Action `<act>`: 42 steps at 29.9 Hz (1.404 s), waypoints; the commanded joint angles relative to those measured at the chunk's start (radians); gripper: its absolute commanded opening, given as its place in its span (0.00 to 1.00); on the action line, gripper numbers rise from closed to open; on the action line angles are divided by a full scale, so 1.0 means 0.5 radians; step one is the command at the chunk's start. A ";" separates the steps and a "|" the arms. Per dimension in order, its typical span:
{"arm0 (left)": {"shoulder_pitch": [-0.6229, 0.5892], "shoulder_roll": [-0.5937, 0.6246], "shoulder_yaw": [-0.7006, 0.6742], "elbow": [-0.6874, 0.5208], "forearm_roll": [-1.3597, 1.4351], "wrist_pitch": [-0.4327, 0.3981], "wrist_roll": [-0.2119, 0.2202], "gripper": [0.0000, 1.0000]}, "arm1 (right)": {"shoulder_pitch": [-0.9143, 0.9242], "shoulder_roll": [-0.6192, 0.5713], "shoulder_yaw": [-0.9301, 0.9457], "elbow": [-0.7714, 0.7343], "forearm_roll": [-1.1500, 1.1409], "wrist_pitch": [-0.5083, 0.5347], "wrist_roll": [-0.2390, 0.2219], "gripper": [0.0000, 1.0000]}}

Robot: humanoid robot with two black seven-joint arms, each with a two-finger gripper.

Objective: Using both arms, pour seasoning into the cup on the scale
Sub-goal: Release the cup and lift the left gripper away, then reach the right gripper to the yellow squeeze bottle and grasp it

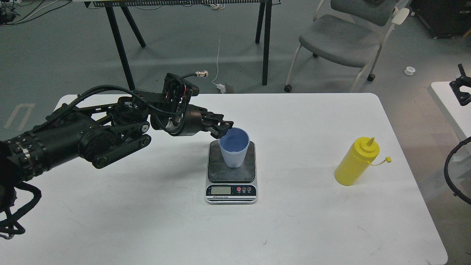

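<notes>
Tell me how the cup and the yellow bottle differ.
The cup is light blue, open-topped and short; the bottle is yellow, nozzle-topped and taller. The cup stands on the scale with the left gripper at its rim; the bottle stands on the bare table, untouched. Both are upright.

- You have a white table with rounded corners carrying everything.
- Your scale lies flat near the table's middle, display facing the near edge.
- Your yellow seasoning bottle stands upright well apart on the right, tethered cap hanging off its right side.
</notes>
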State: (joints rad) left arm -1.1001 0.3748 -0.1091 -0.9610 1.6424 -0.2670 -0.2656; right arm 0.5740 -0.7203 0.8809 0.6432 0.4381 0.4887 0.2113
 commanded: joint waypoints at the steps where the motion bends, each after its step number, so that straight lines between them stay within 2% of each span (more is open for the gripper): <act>1: 0.001 0.121 -0.131 -0.017 -0.412 0.012 -0.015 0.96 | -0.160 -0.127 0.017 0.198 0.010 0.000 0.001 1.00; 7: 0.007 0.171 -0.413 0.026 -1.629 0.003 -0.030 0.99 | -0.607 -0.280 0.067 0.606 0.029 0.000 0.001 1.00; 10: 0.007 0.140 -0.466 0.148 -2.133 0.000 -0.030 0.99 | -0.850 -0.281 0.106 0.793 0.044 0.000 0.001 1.00; 14: 0.031 0.106 -0.555 0.280 -2.676 -0.030 -0.030 0.99 | -1.120 -0.247 0.107 1.072 0.096 0.000 0.004 1.00; 18: 0.096 0.103 -0.741 0.375 -3.081 -0.150 -0.012 0.99 | -1.295 -0.085 0.107 1.223 0.096 0.000 0.010 1.00; 24: 0.120 0.106 -1.033 0.532 -3.318 -0.184 0.025 0.99 | -1.452 0.124 0.107 1.309 0.087 0.000 0.004 1.00; 29: 0.135 0.091 -1.196 0.704 -3.545 -0.190 0.129 0.99 | -1.479 0.302 0.113 1.269 0.078 0.000 -0.008 1.00; 38: 0.267 0.057 -1.401 0.732 -3.607 -0.193 0.129 0.99 | -1.381 0.606 0.104 1.061 0.066 0.000 -0.018 1.00; 42: 0.289 0.045 -1.402 0.732 -3.604 -0.196 0.129 0.99 | -1.369 0.658 0.116 1.064 0.066 0.000 -0.018 1.00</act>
State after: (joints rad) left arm -0.9646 0.4006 -0.8083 -0.5950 -0.1610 -0.3636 -0.2010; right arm -0.1153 -0.4070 0.9349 1.1763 0.4709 0.4887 0.2023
